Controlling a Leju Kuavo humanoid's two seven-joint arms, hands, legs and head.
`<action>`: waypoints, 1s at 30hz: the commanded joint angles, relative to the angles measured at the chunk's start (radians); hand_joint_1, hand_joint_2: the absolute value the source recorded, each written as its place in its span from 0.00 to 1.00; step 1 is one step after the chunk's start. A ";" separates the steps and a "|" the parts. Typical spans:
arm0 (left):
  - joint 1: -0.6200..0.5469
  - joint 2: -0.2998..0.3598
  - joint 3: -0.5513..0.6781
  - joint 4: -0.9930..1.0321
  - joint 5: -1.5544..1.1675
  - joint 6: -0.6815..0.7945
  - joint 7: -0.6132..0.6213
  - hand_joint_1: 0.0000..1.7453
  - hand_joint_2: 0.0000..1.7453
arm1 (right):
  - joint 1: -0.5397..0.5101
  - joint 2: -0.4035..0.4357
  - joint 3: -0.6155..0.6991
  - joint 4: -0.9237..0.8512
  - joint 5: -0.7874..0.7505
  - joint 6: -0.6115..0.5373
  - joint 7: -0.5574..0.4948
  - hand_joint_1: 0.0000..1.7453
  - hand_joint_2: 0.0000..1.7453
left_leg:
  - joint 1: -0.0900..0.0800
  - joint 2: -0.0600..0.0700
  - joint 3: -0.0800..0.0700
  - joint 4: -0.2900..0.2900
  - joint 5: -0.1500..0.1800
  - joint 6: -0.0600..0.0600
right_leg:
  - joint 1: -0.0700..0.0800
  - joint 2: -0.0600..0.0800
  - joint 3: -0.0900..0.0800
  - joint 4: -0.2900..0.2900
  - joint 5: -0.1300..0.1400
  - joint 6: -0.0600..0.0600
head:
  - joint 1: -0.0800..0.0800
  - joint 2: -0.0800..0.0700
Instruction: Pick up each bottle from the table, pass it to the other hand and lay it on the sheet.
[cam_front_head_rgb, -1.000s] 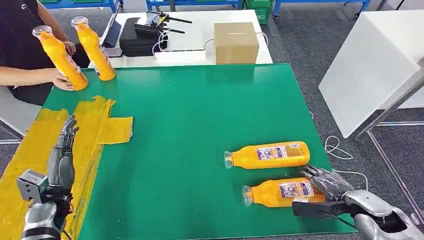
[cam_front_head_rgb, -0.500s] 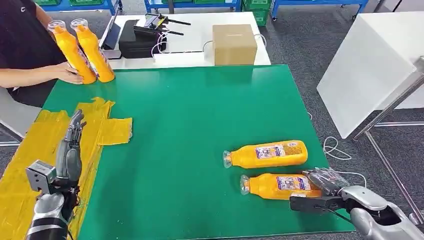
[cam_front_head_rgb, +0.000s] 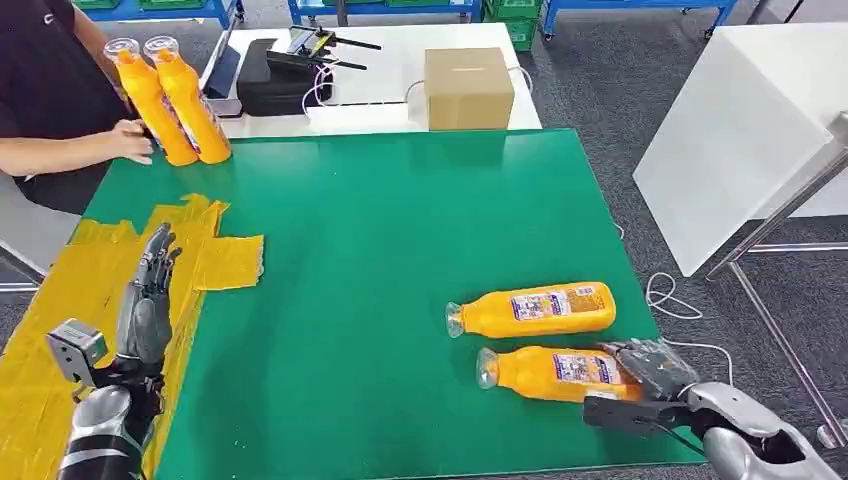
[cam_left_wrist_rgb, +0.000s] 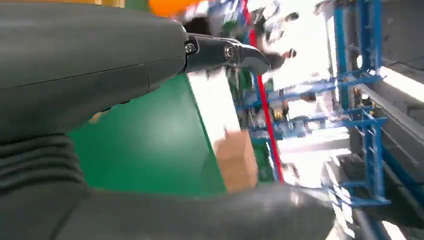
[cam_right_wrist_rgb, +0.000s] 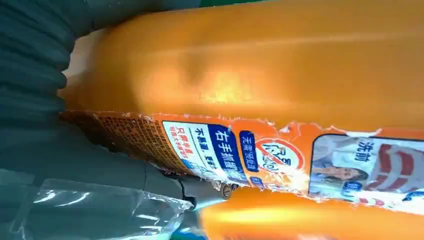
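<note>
Orange plastic, glossy and smooth, likely stiff but slick: nearer bottle (cam_front_head_rgb: 555, 373) lying on its side near the green table's (cam_front_head_rgb: 380, 250) front right corner, just beside a second bottle (cam_front_head_rgb: 535, 310). Best taken round the labelled body, where right hand (cam_front_head_rgb: 650, 375) sits at the base end, fingers wrapped on it. Left hand (cam_front_head_rgb: 145, 300) over the yellow sheet (cam_front_head_rgb: 60, 300), fingers straight and close together, holding nothing.
</note>
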 joint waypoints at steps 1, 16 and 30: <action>0.174 -0.156 0.068 -0.131 0.411 -0.231 0.164 0.00 1.00 | 0.104 0.372 -0.050 -0.304 -0.017 -0.190 -0.123 1.00 1.00 | 0.002 0.005 0.001 -0.003 -0.001 -0.003 | 0.001 0.005 0.000 -0.001 0.001 -0.001 | 0.001 0.000; 0.088 -0.174 -0.182 -0.048 0.438 -0.177 0.194 0.00 1.00 | -0.318 0.580 0.014 0.140 -0.151 -0.140 -0.048 1.00 1.00 | 0.002 0.000 -0.006 -0.001 0.002 -0.003 | 0.002 0.000 -0.007 -0.001 0.002 0.000 | 0.000 0.000; -0.042 -0.194 -0.276 0.071 0.435 -0.162 0.206 0.00 1.00 | -0.567 0.812 0.143 0.631 -0.101 -0.141 -0.003 1.00 1.00 | 0.001 0.001 -0.005 0.000 0.002 -0.003 | 0.001 0.002 -0.008 0.001 0.001 0.000 | 0.000 0.000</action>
